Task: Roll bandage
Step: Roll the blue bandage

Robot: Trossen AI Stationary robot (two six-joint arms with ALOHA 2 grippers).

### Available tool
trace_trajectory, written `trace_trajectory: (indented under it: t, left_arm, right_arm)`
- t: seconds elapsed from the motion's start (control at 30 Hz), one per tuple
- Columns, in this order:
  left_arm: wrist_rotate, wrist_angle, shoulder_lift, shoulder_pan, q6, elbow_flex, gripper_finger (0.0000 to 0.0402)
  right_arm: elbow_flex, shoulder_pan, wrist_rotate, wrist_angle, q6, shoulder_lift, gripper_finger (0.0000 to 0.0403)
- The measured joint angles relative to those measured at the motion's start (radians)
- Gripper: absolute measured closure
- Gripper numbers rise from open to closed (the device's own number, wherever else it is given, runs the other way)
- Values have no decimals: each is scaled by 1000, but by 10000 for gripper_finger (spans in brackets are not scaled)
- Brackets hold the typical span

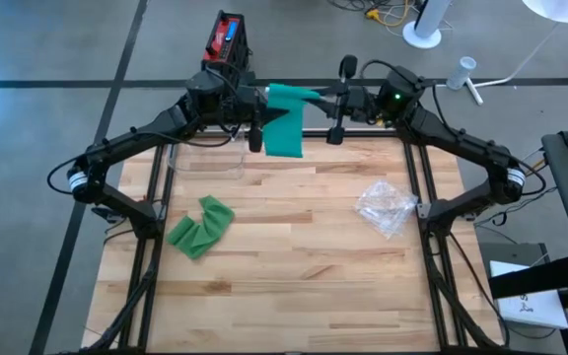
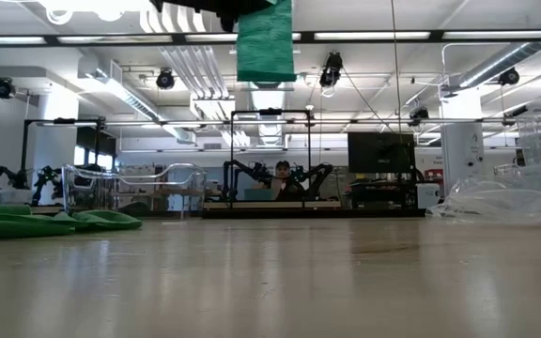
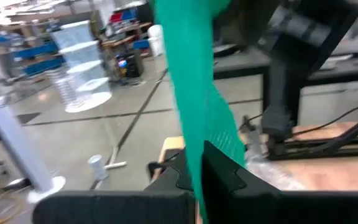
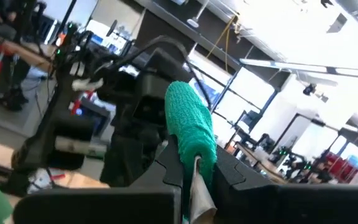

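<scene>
Room: an open lab with ceiling strip lights; a person sat at a distant desk behind the counter in the low view.
Counter [image 1: 294, 256]: pale wood planks; a second, crumpled green bandage [image 1: 201, 226] lay at its left and a clear plastic wrapper [image 1: 387, 206] at its right.
Bandage [image 1: 286, 120]: held in the air above the counter's far edge, between both arms, a loose tail hanging down.
Left gripper [image 3: 194, 171]: at the far edge, fingers closed on the hanging green strip.
Right gripper [image 4: 191, 168]: facing the left one, fingers closed on the rolled end of the bandage.
Step in hand: apparently mid-roll, with part wound and a length still free.
Next move: probably opening the left gripper to let go of the strip while the right gripper keeps hold of the rolled end.
</scene>
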Motion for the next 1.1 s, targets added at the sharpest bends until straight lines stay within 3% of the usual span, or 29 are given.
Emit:
trace_trajectory:
  t: [0.17,0.47,1.1]
  left_arm:
    - [-46,7,0,0,30,0,401]
    - [3,61,0,-6,38,0,387]
    - [4,-15,-39,0,-89,0,142]
  right_arm:
    - [0,-17,-17,-20,94,-22,383]
    - [0,-21,-12,7,-62,8,383]
    - [-6,-15,-38,81,-511,62,384]
